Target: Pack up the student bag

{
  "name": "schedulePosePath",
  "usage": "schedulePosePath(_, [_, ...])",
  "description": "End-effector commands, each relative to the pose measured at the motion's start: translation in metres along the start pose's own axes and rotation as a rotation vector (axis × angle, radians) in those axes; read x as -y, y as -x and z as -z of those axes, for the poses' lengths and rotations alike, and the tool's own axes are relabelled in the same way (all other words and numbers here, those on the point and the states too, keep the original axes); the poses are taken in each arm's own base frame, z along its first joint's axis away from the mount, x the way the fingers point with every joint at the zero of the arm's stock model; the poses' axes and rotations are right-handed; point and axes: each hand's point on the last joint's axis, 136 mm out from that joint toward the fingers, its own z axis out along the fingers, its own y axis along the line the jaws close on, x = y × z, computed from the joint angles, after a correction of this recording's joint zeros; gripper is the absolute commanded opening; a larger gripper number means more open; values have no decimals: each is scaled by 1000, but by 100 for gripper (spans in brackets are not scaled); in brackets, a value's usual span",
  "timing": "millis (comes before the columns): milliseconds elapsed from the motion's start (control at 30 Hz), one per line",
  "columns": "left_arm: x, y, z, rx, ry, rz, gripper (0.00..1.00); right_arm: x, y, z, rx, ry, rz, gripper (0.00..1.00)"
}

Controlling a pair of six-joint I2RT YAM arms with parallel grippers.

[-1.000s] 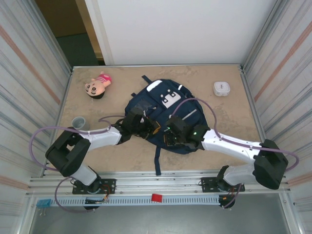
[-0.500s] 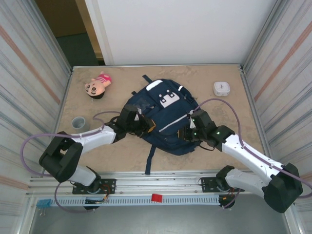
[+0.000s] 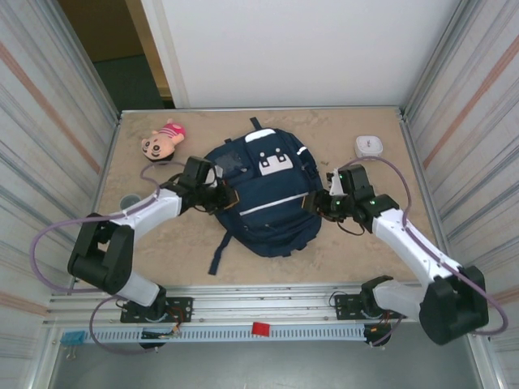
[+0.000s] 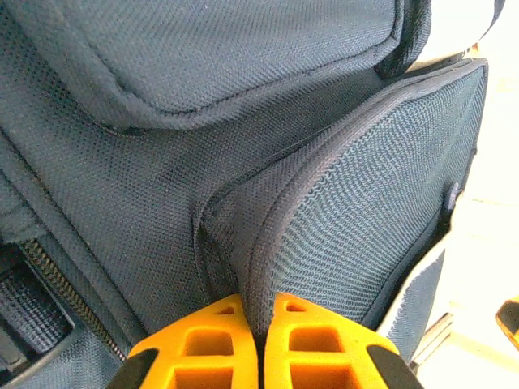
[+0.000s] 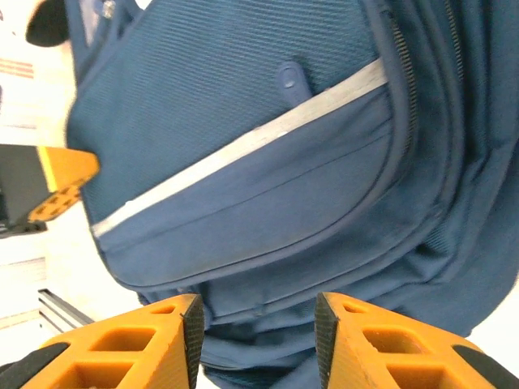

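Left hand (image 4: 258,324): fingers pressed together, pinching a raised seam of fabric on the student bag (image 3: 268,198), at the edge of its mesh side pocket.
Left hand position: at the bag's left side (image 3: 217,194), arm reaching in from the near-left corner.
Right hand (image 5: 258,320): jaws apart with nothing between them, facing the bag's front pocket with the grey stripe.
Right hand position: just beside the bag's right side (image 3: 318,203).
Student bag: lies flat in the middle of the surface (image 3: 162,251), front up, top toward the far edge, one dark strap (image 3: 217,258) trailing toward the near edge.
Doll (image 3: 162,142): near the far-left corner.
White case (image 3: 369,147): near the far-right corner.
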Motion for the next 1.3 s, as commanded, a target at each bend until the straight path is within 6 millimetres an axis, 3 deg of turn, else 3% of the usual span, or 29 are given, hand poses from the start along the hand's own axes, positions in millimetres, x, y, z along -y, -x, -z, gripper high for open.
schedulePosePath(0, [-7, 3, 9, -62, 21, -184, 0, -17, 22, -12, 17, 62, 43, 39])
schedulePosePath(133, [-18, 6, 9, -76, 61, -223, 0, 2, 15, -51, -89, 29, 42, 29])
schedulePosePath(167, [-20, 8, 9, -71, 63, -206, 5, 4, 13, -59, -108, 29, 41, 27])
schedulePosePath(267, [-12, 9, 12, -57, 22, -122, 31, 13, 9, -75, -132, 8, 38, 24])
schedulePosePath(333, [-6, 9, 19, -30, -9, -55, 35, 16, 9, -79, -136, -7, 37, 22])
schedulePosePath(433, [-5, 2, 32, 35, -43, 78, 39, 16, 6, -79, -138, -13, 47, 20])
schedulePosePath(633, [4, -32, 47, 107, -137, 274, 49, 8, 5, -72, -120, -11, 70, 20])
schedulePosePath(833, [8, -49, 33, 104, -154, 373, 51, 5, 5, -72, -120, -7, 74, 21])
schedulePosePath(1267, [-3, -52, 14, 91, -106, 382, 52, -3, 3, -72, -117, 6, 92, 22])
